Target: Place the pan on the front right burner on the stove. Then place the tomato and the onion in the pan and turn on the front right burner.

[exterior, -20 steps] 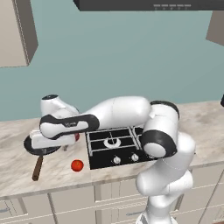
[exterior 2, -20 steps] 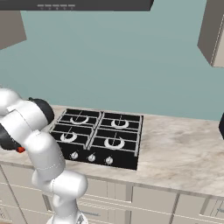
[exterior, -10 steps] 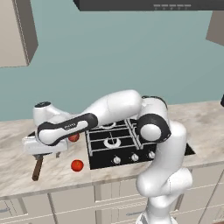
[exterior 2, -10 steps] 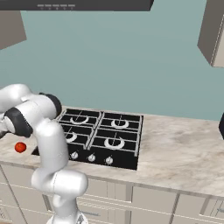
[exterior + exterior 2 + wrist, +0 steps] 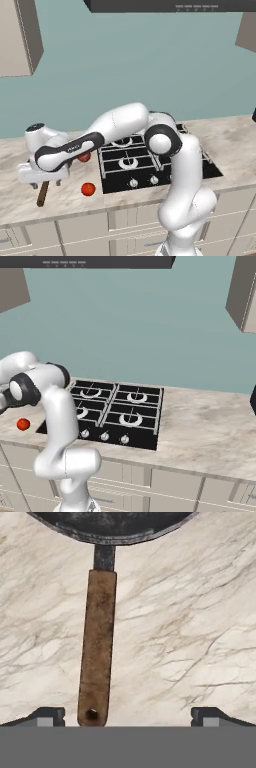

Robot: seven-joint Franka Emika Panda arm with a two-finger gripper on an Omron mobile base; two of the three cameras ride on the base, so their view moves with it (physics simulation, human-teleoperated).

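Landmark: the stove point(image 5: 150, 162), sitting flush in the marble worktop point(image 5: 235, 145).

Nearest the cabinet edge, to the stove's left, a red tomato point(image 5: 88, 189) is lying alone on the worktop; in the right base view it point(image 5: 22, 424) is showing left of the arm's elbow. A row of silver knobs point(image 5: 104, 436) is running along the stove's front edge.

Further left of the stove, the gripper point(image 5: 44, 176) is hanging over the pan point(image 5: 112, 524), pointing down. Only the brown wooden handle point(image 5: 42, 193) is sticking out below the hand in the left base view, its end pointing toward the cabinet front. In the hand view the fingertips point(image 5: 47, 716) are standing spread fully wide, empty, one on each side of the handle point(image 5: 97, 647); the handle's end with its hole is lying close to the left tip, off centre. Whether the tips are touching the worktop: cannot tell. The pan's dark rim is at the top of that view, resting on marble.

Just behind the forearm, beside the stove's left edge, a second reddish round thing point(image 5: 84, 157) is partly hidden; kind not clear.

On the stove, the front right burner point(image 5: 130, 419) is sitting bare under its grates. Behind all, a teal wall point(image 5: 150, 326).
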